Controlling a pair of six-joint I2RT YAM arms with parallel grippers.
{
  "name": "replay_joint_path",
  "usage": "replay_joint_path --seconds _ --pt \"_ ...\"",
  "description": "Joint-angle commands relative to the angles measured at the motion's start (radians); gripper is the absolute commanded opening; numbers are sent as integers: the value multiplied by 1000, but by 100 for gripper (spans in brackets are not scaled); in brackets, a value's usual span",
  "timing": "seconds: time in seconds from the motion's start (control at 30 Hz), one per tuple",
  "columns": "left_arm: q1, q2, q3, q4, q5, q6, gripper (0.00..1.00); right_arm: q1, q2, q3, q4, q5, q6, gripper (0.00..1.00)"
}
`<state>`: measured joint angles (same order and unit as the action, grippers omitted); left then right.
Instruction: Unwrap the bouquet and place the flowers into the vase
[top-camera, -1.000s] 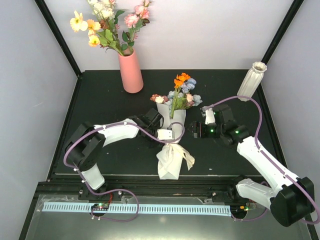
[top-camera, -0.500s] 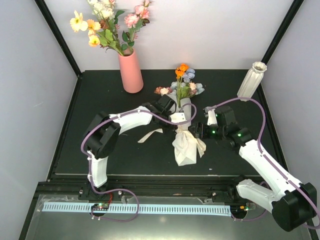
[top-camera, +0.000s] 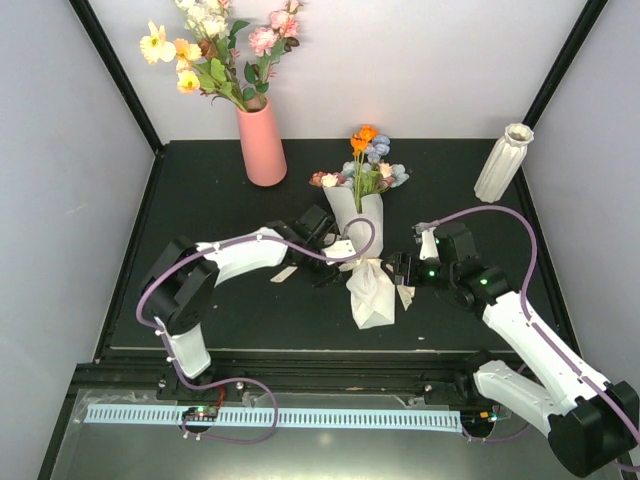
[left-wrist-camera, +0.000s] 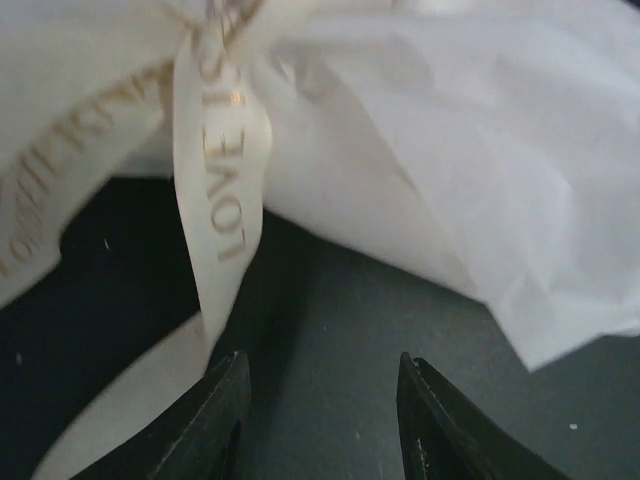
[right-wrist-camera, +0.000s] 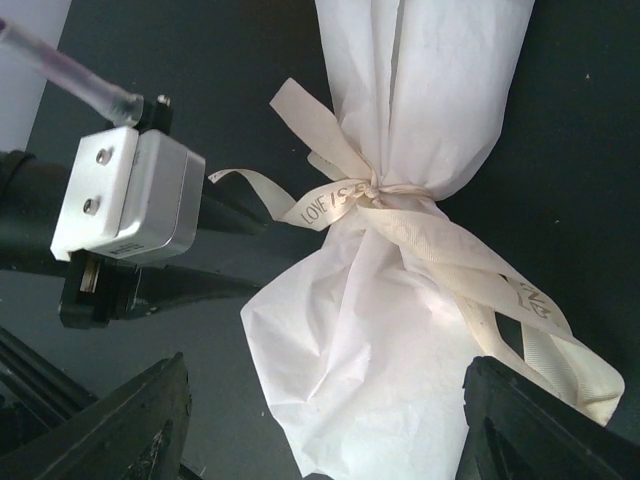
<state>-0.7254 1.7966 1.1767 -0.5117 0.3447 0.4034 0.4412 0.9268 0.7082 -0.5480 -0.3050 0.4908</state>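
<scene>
white paper (right-wrist-camera: 350, 340), cream gold-lettered ribbon (left-wrist-camera: 222, 160)

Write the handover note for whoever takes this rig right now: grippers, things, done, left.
Left gripper: open, nothing between the fingers, facing the ribbon's loose tail.
Right gripper: open over the bouquet's wrapped stem end, not gripping.
Bouquet: lying between the arms, flowers toward the far side, paper on, ribbon knotted.
White ribbed vase: upright at far right, no flowers in it.
Done: nothing completed.
Left: undo the ribbon, strip the paper, put the flowers in the vase.
</scene>
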Motion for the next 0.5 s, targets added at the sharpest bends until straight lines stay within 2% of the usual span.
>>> replay_joint_path --seconds 0.0,0.47 --pt "20 -60 -88 101 -21 -85 43 -4 -21 -5 -10 -10 20 76" --pt "23 50 -53 236 -27 -86 45 -4 65 -1 -19 -21 26 76"
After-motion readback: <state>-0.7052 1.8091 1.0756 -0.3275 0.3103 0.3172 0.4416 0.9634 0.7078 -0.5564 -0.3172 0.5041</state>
